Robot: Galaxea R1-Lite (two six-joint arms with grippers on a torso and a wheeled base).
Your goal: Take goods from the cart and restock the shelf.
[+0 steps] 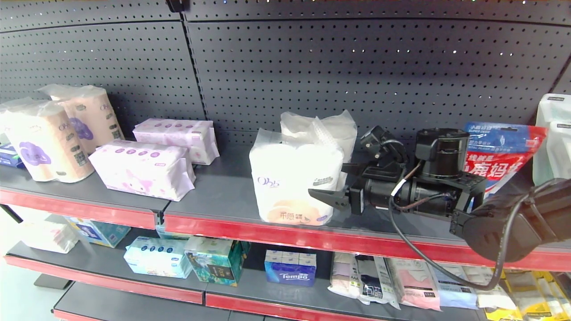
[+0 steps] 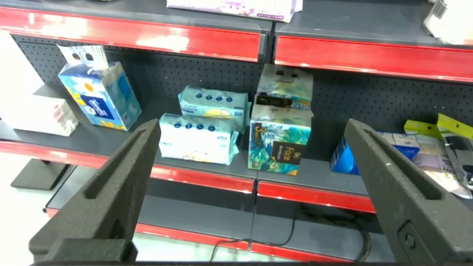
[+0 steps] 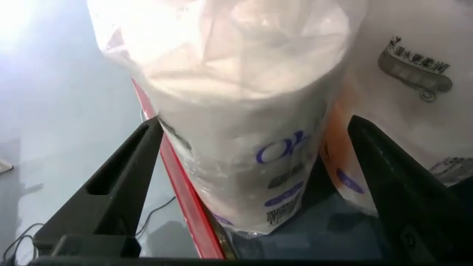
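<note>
A dark shelf point(image 1: 223, 191) with a red front strip carries two peach-wrapped roll packs point(image 1: 44, 142) at its left end and two pink flat tissue packs point(image 1: 142, 169) beside them. A white roll pack point(image 1: 292, 183) stands at the front edge, a second white pack point(image 1: 332, 129) behind it and a red-and-blue pouch point(image 1: 502, 151) to the right. The lower shelf point(image 1: 256, 285) holds light-blue tissue packs point(image 1: 156, 256), a green box point(image 1: 216, 261), a blue pack point(image 1: 290, 267) and flat packets point(image 1: 392, 281).

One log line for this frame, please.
right gripper: open around white roll pack | pack: upright at upper shelf front | left gripper: open, empty, facing lower shelf
</note>
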